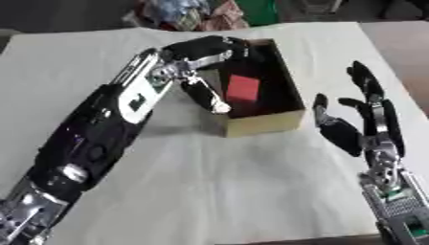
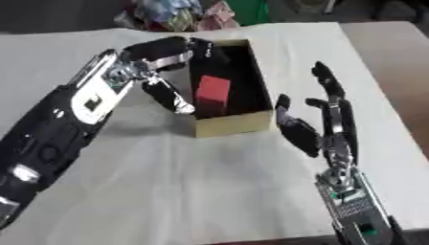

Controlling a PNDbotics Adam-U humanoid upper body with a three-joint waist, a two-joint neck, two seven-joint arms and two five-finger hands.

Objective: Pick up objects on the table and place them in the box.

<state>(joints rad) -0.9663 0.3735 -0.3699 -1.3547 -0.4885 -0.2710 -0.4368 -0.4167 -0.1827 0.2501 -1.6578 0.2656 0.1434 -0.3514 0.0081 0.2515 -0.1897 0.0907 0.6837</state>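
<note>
Fingers: the left hand (image 1: 205, 57) hung over the box (image 1: 260, 122), fingers spread, gripping nothing.
Block: a red block (image 1: 243, 88) lay inside the box.
Right hand (image 1: 362, 115): stood open beside the box, idle.
Table (image 1: 234, 182): no loose objects showed.

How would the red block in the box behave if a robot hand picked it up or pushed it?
The red block shows flat faces and straight edges, so it probably stays stiff and slides rather than rolls. It looks small beside the left robot hand, so probably light. The walls of the box would likely stop a push early.
</note>
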